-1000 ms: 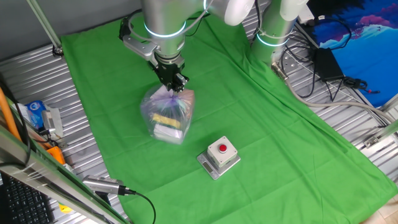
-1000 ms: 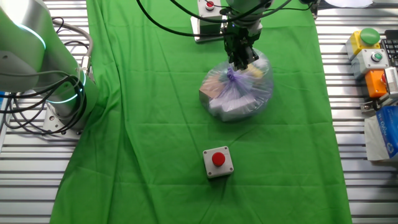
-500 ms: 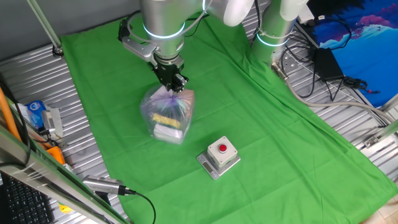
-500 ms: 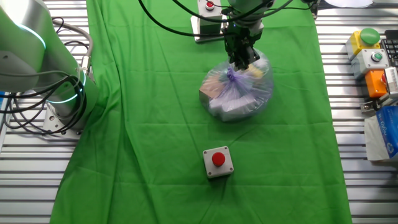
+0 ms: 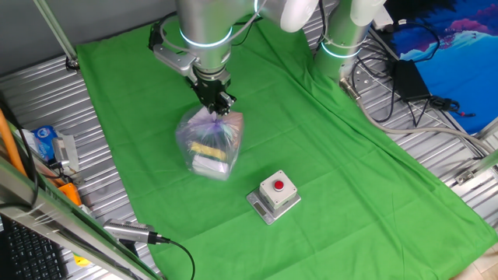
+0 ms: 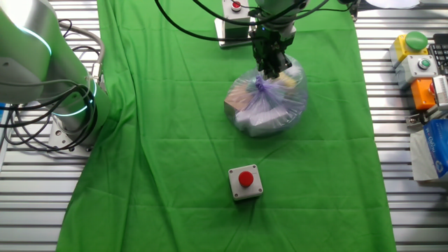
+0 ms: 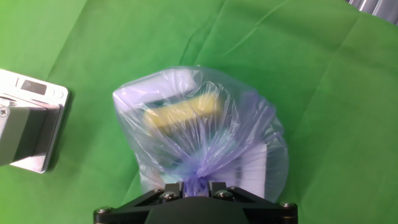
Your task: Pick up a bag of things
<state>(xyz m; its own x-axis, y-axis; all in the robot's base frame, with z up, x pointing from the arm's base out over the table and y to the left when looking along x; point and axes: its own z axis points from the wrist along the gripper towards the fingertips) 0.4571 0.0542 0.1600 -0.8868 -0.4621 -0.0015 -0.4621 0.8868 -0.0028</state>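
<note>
Jaws of the gripper were pinched on the gathered top of the bag, which sat on green cloth.

Bare green cloth lies open on all sides of the bag. The nearest obstacle is the button box, near it but apart. A second box stands behind.
</note>
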